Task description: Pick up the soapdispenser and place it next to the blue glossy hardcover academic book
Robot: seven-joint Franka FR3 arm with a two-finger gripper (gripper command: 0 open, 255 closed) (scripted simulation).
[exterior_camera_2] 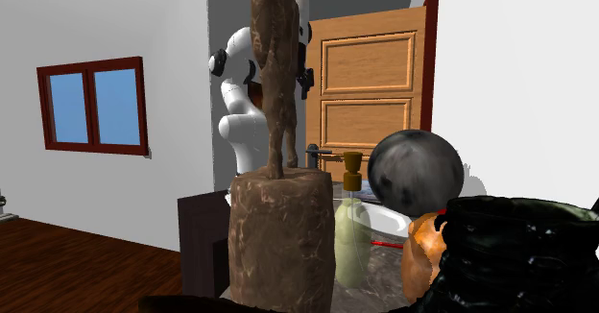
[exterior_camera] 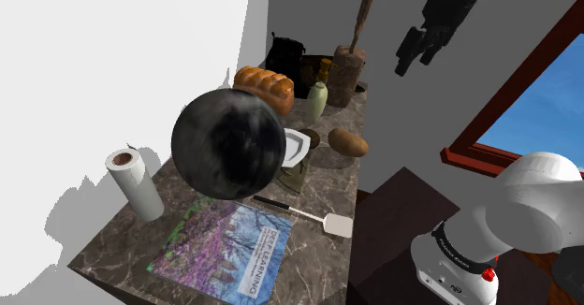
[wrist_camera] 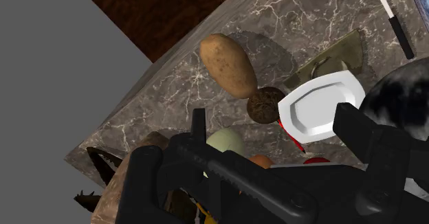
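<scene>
The soap dispenser (exterior_camera: pixel 317 100) is a pale green bottle with a gold pump. It stands upright at the back of the marble counter (exterior_camera: pixel 323 186), between a bread loaf (exterior_camera: pixel 265 86) and a brown holder (exterior_camera: pixel 345 75). The second exterior view shows the dispenser (exterior_camera_2: pixel 350 227) beside that holder. The blue book (exterior_camera: pixel 227 246) lies flat at the counter's near end. My gripper (exterior_camera: pixel 418 54) hangs open high above the counter's back, off the shoulder view's right of the dispenser. In the wrist view the open gripper (wrist_camera: pixel 247 139) looks down on the dispenser's top (wrist_camera: pixel 227 141), far below.
A large black sphere (exterior_camera: pixel 229 142) sits mid-counter between dispenser and book. Near it are a white plate (exterior_camera: pixel 296 148), a potato (exterior_camera: pixel 347 141), a small brown ball (wrist_camera: pixel 265 105) and a spatula (exterior_camera: pixel 311 214). A paper towel roll (exterior_camera: pixel 132 181) stands at the wall side.
</scene>
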